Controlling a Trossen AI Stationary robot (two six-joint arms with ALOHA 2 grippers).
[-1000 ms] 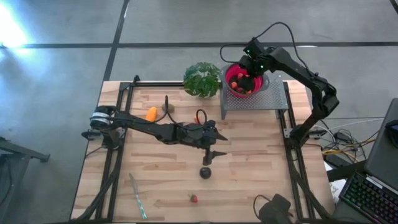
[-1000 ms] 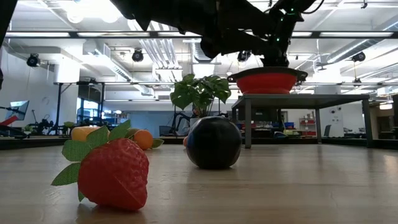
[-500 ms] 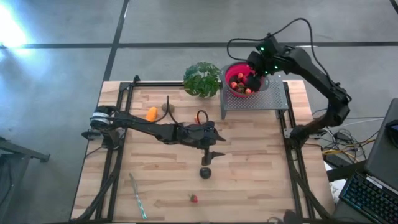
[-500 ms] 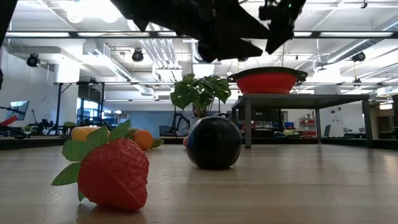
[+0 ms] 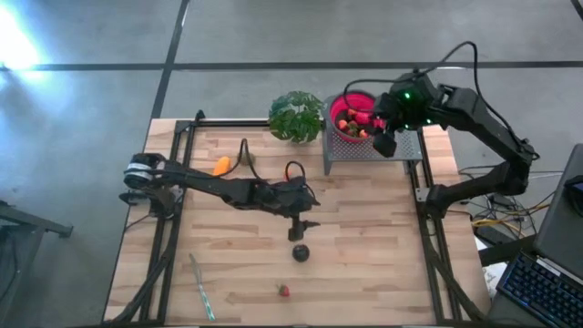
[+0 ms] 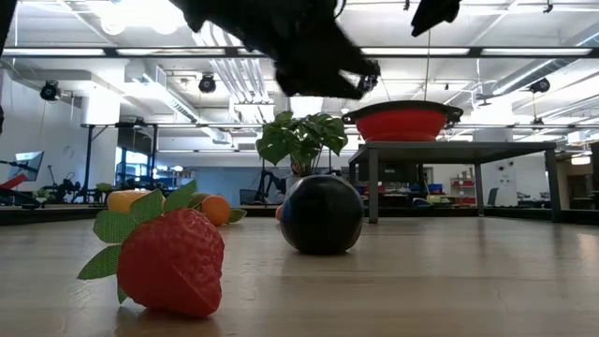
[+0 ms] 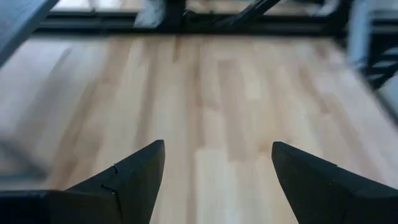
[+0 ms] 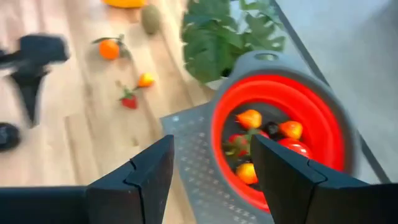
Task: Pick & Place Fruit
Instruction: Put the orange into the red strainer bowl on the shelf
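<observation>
The left gripper (image 5: 301, 228) hangs over the middle of the wooden table (image 5: 364, 264), its fingers spread apart with only bare boards between them in the left wrist view, so it holds nothing; it sits well above the boards, tilted and a little behind the dark round fruit (image 5: 300, 252). Out from there, a strawberry (image 5: 283, 291) lies nearer the front edge, and in the low view it stands in front of the dark ball, the two apart. Toward the back of the table an elongated orange piece (image 5: 221, 166) lies near the leafy plant (image 5: 295, 116), with a kiwi (image 8: 150, 18), a small orange ball (image 8: 109, 48) and two smaller bits beside it in the right wrist view. A thin pale stick (image 5: 201, 285) lies near the front left and is no part of the job. The right gripper (image 5: 386, 138) hovers beside the red bowl (image 5: 341, 100), which rests on a grey perforated stand (image 5: 401, 146) at the back right; its fingers are parted and empty, and the bowl below holds several red and orange fruits, so the bowl is evidently the collecting place and the loose fruit on the boards is what remains to be gathered
</observation>
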